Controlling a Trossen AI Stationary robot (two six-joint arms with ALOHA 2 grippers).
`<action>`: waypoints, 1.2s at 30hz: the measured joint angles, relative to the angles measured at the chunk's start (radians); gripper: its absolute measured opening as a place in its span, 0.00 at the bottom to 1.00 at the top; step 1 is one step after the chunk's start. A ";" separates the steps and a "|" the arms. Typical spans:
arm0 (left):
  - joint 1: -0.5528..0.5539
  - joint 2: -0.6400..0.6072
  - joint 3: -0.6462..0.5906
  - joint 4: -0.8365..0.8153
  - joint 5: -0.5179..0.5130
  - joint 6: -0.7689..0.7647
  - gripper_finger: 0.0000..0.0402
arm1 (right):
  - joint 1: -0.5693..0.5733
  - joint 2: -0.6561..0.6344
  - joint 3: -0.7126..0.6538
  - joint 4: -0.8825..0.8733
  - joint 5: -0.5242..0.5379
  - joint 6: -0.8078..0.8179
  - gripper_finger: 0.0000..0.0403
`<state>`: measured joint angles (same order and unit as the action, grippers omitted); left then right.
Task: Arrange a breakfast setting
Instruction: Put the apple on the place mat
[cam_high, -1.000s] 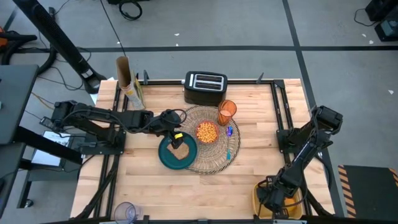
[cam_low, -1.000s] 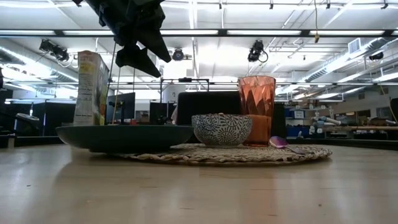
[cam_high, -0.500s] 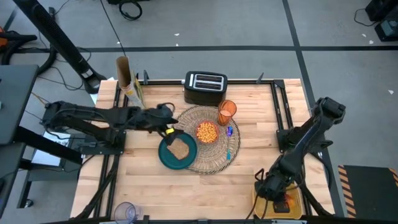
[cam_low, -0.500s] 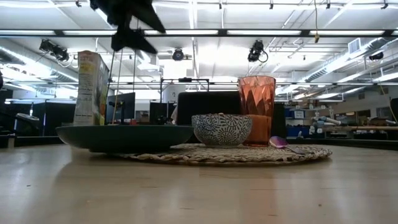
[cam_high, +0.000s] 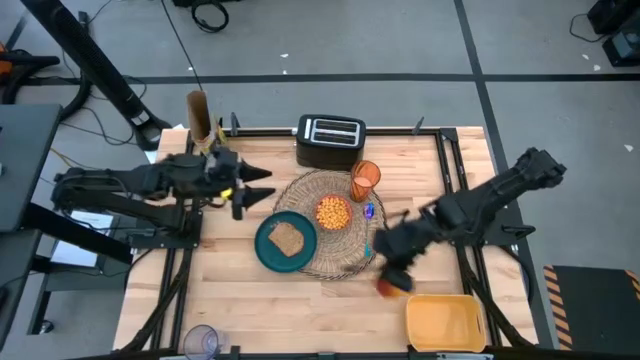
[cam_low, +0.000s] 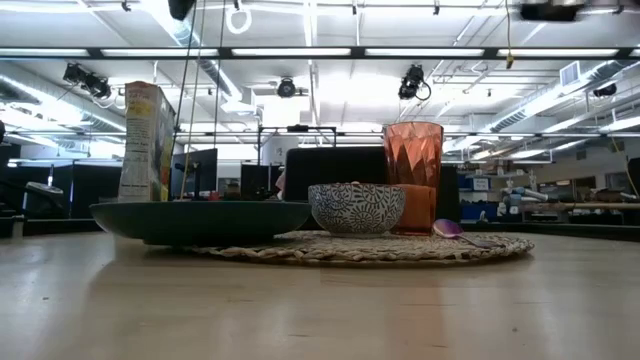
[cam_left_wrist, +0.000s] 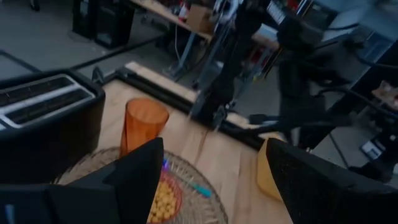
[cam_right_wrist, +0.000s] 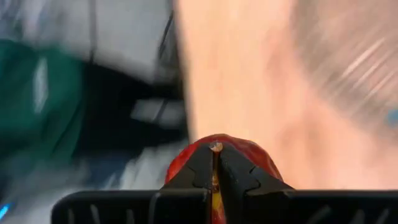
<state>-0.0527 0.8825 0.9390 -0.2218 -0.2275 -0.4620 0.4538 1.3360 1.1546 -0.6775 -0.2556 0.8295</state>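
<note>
A robotics lab or workshop is showing here: bare ceiling ducts (cam_low: 560, 95) and strip lights (cam_low: 300, 52) are running overhead, cameras (cam_low: 416, 80) are hanging from rails, cluttered benches (cam_low: 560, 205) are standing behind, and cables (cam_high: 205, 15) are trailing across a grey concrete floor (cam_high: 400, 40).

wooden table (cam_high: 250, 300), wicker placemat (cam_high: 345, 262), toaster (cam_high: 328, 141), yellow tray (cam_high: 445, 322)

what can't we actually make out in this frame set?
- Toast: hidden in the low view by the teal plate rim.
- Apple: right gripper jaws pinch its stem; the arm covers most of it in the high view, and the right wrist view's background is motion-blurred.
- Spoon: only its bowl end shows in the low view.
- Left gripper: open, holding nothing.
</note>
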 joint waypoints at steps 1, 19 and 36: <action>0.000 -0.015 0.000 -0.002 -0.002 0.000 0.74 | -0.028 0.013 0.022 0.014 0.066 -0.029 0.03; 0.000 -0.119 0.003 -0.027 -0.005 0.006 0.74 | -0.385 0.431 0.224 0.622 0.703 -0.356 0.03; -0.002 -0.133 0.050 -0.069 -0.003 0.041 0.74 | -0.461 0.601 0.373 0.635 0.943 -0.421 0.03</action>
<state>-0.0544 0.7498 0.9894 -0.2909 -0.2308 -0.4209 -0.0070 1.9369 1.5275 -0.0424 0.6870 0.4081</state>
